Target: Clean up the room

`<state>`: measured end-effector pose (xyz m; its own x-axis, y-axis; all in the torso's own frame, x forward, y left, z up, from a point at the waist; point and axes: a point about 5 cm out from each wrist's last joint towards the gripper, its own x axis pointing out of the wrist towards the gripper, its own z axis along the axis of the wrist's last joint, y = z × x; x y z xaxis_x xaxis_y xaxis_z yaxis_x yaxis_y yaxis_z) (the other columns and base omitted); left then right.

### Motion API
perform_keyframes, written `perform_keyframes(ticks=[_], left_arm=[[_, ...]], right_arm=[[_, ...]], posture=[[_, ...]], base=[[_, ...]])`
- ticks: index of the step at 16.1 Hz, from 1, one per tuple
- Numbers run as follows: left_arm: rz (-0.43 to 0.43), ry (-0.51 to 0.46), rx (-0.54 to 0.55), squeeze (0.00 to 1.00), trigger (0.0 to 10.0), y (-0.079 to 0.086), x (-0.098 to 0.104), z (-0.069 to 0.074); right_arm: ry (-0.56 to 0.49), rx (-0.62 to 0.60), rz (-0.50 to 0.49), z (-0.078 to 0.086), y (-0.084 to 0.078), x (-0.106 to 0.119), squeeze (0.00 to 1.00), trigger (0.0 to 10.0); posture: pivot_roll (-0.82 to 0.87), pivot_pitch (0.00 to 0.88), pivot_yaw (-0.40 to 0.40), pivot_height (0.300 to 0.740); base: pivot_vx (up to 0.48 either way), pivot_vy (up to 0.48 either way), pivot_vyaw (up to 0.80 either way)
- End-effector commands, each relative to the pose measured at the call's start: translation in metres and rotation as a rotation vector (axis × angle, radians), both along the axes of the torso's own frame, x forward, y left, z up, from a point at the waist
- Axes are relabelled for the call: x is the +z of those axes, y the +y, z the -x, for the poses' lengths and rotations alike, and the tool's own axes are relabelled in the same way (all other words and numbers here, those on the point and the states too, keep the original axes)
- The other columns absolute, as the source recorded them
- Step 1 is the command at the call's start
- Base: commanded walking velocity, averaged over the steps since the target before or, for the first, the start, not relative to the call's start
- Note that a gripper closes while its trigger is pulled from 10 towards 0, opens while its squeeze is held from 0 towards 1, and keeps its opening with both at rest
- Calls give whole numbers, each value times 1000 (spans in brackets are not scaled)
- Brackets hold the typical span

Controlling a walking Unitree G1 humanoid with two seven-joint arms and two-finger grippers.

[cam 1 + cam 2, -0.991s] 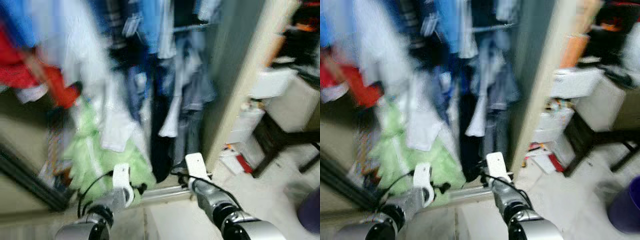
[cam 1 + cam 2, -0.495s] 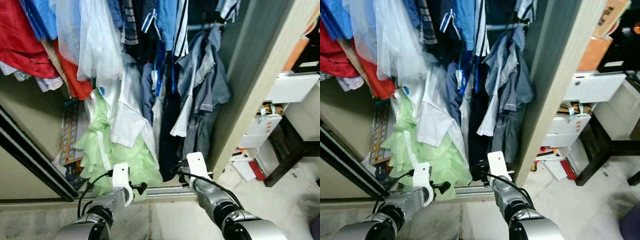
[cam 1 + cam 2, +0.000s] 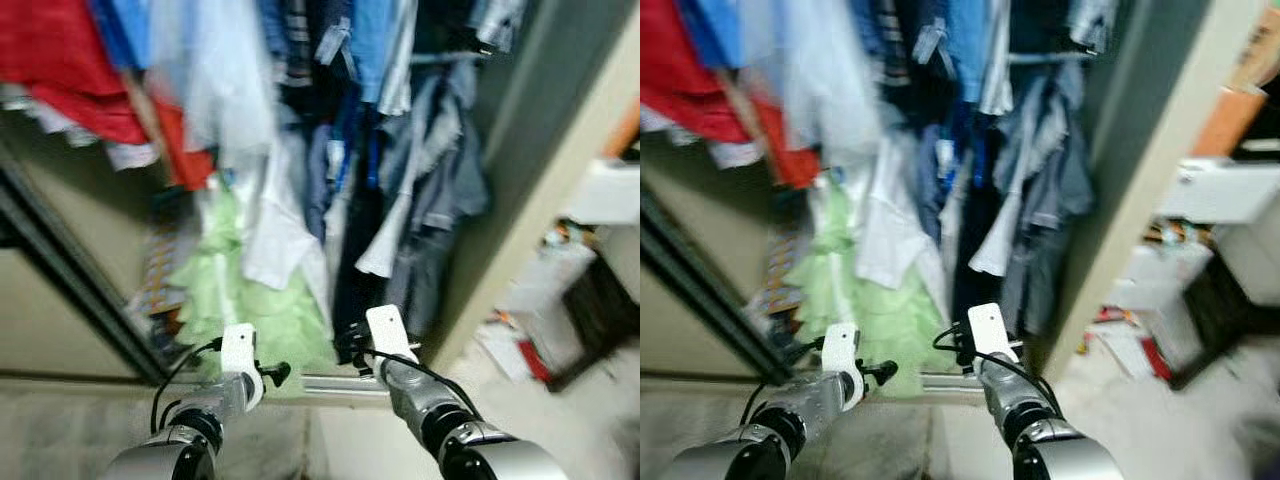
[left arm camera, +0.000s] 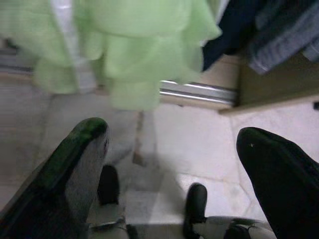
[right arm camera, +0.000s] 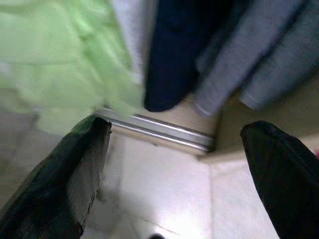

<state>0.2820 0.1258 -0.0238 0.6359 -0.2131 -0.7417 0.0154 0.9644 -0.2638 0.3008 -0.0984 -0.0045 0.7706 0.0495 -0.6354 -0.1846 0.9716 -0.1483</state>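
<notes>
Left eye view is blurring and sliding sideways again, so the robot is turning before the open wardrobe, both left pincer [image 4: 169, 164] and right pincer [image 5: 172, 174] gaping wide and empty above the pale tiled floor [image 4: 199, 154], near the frilly light-green dress [image 3: 265, 310].

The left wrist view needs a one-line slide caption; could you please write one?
Open left gripper above pale floor tiles, facing a light green dress over the closet's metal track.
</notes>
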Motion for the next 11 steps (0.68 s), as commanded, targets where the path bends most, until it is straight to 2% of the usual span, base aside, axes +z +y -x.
perform_keyframes(ticks=[1,4,8,11], left_arm=[[-4,8,-3,0,10000,-1,-1,1],[0,3,-7,0,10000,-1,-1,1],[1,3,-5,0,10000,-1,-1,1],[15,-6,-1,0,10000,-2,0,0]], right_arm=[[-5,-6,-2,-2,1,2,0,10000],[-8,-7,5,-2,1,2,0,10000],[-11,-6,6,-3,1,3,0,10000],[-9,-4,6,-2,0,2,0,10000]], posture=[[-99,0,50,740],[-96,0,49,740],[-96,0,49,740],[-94,0,47,740]], base=[[0,0,800],[0,0,0],[0,0,800],[0,0,0]])
